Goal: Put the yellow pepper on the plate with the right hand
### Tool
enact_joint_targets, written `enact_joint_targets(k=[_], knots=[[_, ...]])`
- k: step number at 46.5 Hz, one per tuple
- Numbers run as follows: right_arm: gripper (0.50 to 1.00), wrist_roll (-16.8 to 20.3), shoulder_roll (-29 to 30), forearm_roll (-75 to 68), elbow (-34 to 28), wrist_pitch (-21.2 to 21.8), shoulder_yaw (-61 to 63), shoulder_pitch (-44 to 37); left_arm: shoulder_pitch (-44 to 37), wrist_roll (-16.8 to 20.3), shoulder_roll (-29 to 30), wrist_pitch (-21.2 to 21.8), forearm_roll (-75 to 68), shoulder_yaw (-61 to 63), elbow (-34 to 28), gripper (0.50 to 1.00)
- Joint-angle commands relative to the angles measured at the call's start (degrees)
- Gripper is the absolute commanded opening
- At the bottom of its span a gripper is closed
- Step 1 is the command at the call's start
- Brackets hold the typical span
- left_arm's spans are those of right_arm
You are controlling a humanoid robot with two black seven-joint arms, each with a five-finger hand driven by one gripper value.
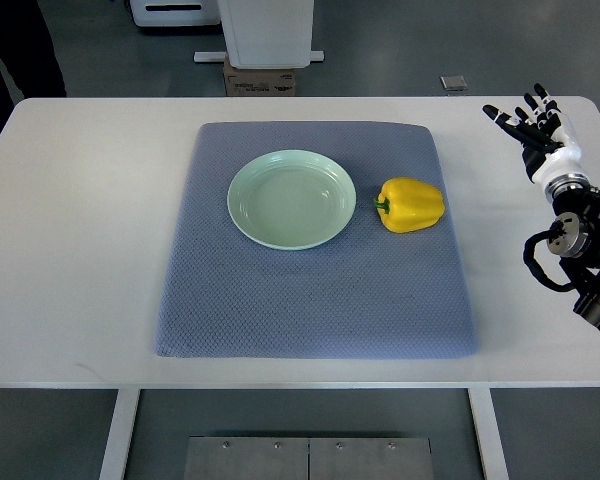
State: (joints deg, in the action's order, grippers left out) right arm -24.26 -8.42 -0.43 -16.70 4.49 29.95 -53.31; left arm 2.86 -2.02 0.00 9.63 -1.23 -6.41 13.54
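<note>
A white desk (70, 250) fills most of the top view, with a blue-grey quilted mat (310, 300) laid across its middle. On the mat, a little toward 12 o'clock from the mat's centre, sits a pale green plate (292, 199), round, shallow and bare. The pepper (411, 204) lies on the mat at 3 o'clock from the plate, just beside its rim but not touching it. It is yellow and rests on its side, its green stem pointing toward the plate.

The right hand (536, 126) shows at the 2 o'clock part of the view, over the bare desk past the mat's right edge and well apart from the pepper. Its fingers (507, 120) are spread wide, pointing toward 11 o'clock, and hold nothing. The black wrist and cabled forearm run down to the picture's right edge at about 4 o'clock.

Beyond the desk at 12 o'clock stands a white pedestal (269, 30) with a cardboard box (260, 78) at its foot on the grey floor. A dark shape at the 11 o'clock corner is too cropped to tell.
</note>
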Motion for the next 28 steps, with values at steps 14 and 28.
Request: enact_joint_targets(k=[14, 28], knots=[[1.0, 0.0, -0.01, -0.01, 0.0, 0.08, 0.02, 0.05, -0.13, 0.09, 0.0, 0.3, 0.17, -0.01, 0.0, 1.0], [1.0, 0.0, 0.07, -0.01, 0.0, 0.0, 0.02, 0.05, -0.13, 0.0, 0.0, -0.05, 0.08, -0.01, 0.0, 1.0]])
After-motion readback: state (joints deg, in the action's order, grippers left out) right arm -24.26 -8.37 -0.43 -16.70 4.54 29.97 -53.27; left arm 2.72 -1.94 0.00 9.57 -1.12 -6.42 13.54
